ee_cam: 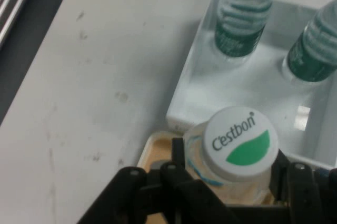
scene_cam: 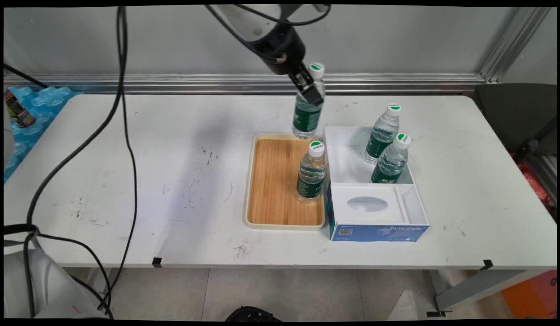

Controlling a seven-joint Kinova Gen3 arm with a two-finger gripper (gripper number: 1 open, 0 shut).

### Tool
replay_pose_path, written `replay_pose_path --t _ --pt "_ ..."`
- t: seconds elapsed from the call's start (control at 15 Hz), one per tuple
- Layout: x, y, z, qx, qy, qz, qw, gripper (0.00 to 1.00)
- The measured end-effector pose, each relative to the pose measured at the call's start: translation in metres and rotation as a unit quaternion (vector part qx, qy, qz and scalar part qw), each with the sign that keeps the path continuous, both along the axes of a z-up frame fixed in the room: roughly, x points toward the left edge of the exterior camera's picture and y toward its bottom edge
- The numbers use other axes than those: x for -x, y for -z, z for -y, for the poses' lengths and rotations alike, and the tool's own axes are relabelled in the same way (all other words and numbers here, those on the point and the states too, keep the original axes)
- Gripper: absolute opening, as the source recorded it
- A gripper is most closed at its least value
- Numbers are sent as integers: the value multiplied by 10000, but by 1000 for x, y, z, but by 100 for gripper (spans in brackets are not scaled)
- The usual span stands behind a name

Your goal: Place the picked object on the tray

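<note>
My gripper point(scene_cam: 310, 90) is shut on the neck of a clear water bottle point(scene_cam: 307, 113) with a green label and a white-and-green cap point(ee_cam: 240, 142). The bottle stands upright over the far right corner of a wooden tray point(scene_cam: 270, 181); I cannot tell whether its base touches the tray. In the hand view my gripper point(ee_cam: 227, 168) clasps the bottle just below the cap, with the tray's corner point(ee_cam: 158, 153) beneath. A second bottle point(scene_cam: 311, 174) stands on the tray's right side. Two more bottles point(scene_cam: 383, 133) point(scene_cam: 392, 160) stand in the white box point(scene_cam: 343, 158) right of the tray.
The white box point(ee_cam: 237, 87) has a blue front point(scene_cam: 375, 232) and an oval recess near it. Black cables point(scene_cam: 126, 136) hang at the left. Blue bubble packing point(scene_cam: 40, 102) and a can point(scene_cam: 17, 111) lie beyond the table's left end. A dark chair point(scene_cam: 515, 117) stands at the right.
</note>
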State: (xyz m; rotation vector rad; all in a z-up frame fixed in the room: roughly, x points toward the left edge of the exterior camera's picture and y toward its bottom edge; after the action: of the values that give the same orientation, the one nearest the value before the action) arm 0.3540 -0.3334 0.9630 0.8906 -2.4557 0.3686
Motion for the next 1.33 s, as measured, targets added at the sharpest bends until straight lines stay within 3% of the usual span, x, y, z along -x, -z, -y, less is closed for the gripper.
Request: replay_pose_path --t 0.47,1.33 --pt "-20 12 -12 59 -202 -83 9997 0" --pt "-30 80 6 258 31 -274 9993 0"
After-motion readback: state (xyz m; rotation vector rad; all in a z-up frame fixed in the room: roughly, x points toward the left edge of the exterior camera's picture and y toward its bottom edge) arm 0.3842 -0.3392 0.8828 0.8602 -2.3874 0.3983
